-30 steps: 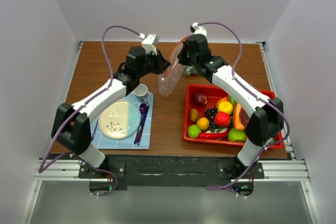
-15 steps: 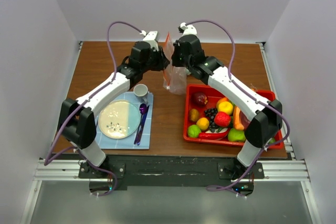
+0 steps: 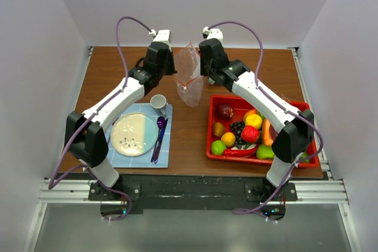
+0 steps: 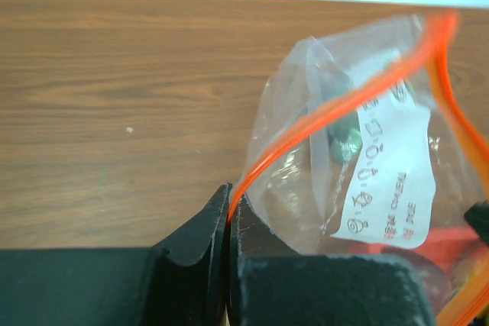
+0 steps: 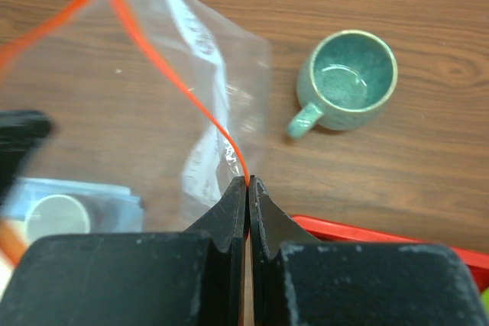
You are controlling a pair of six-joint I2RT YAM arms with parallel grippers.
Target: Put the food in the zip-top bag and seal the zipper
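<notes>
Zip-top bag [image 3: 189, 78] is held up over far mid-bench [image 3: 118, 69]. Food [image 3: 245, 131] sits in the red tray [image 3: 310, 107] to its right, with a white cup [image 3: 158, 103] and plate [image 3: 134, 134] near-left.

Left wrist: your left fingers [image 4: 195, 234] are clamped on the zipper [image 4: 328, 108].

Right wrist: your right fingers [image 5: 229, 215] pinch the zipper's other end. A green mug [image 5: 351, 78] stands on the bench just beside the bag.

Label [image 4: 390, 166] on zip-top bag [image 4: 298, 181] blurred — red tray [image 5: 367, 233] mostly hidden.

Clear zip-top bag [image 3: 189, 81] hangs aloft, its orange zipper [image 4: 336, 101] open; food [image 3: 250, 133] sits in red tray [image 3: 238, 102]
</notes>
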